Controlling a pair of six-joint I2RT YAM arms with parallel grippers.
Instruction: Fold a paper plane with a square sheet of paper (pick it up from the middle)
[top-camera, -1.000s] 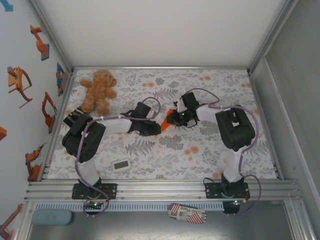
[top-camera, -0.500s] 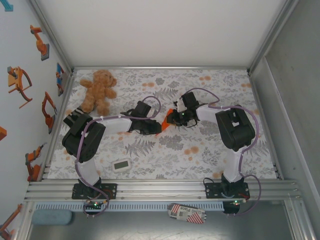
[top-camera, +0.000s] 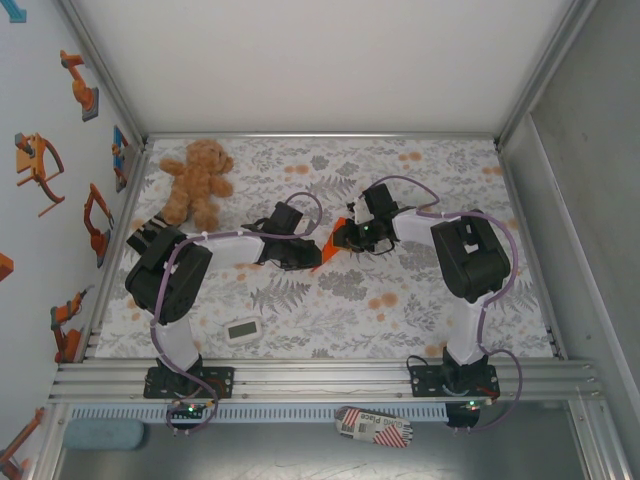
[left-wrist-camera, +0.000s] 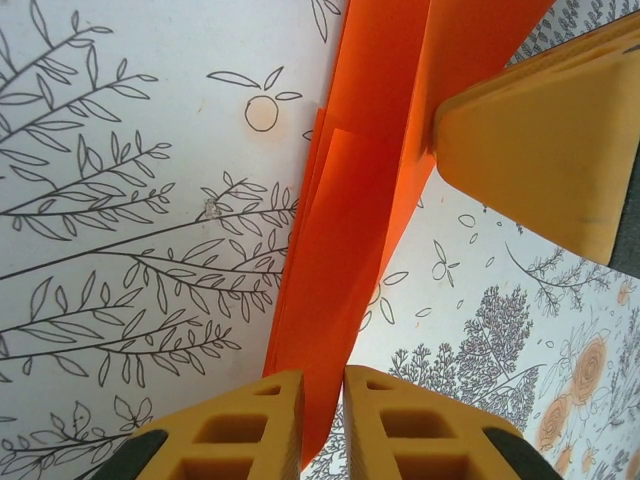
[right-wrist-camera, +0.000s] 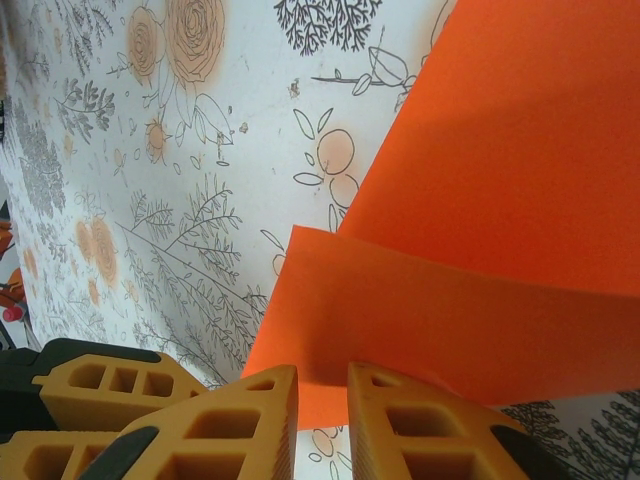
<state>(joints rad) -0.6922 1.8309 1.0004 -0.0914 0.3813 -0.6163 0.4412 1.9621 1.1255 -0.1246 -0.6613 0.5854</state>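
The left pincer (left-wrist-camera: 322, 425) is gripping the narrow end of the folded orange paper (left-wrist-camera: 360, 200). The right pincer (right-wrist-camera: 322, 415) is part open at its other edge, and the paper is resting on the bench (left-wrist-camera: 120, 200). Beyond the near edge of the bench, a printed packet (top-camera: 373, 428) is lying, its writing too small to read.

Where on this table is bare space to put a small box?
Free: the far right corner of the flowered tablecloth, and the near strip between the small white rectangular timer and the right arm's base. Crowded: the centre, where left hand and right hand are at the folded orange paper.
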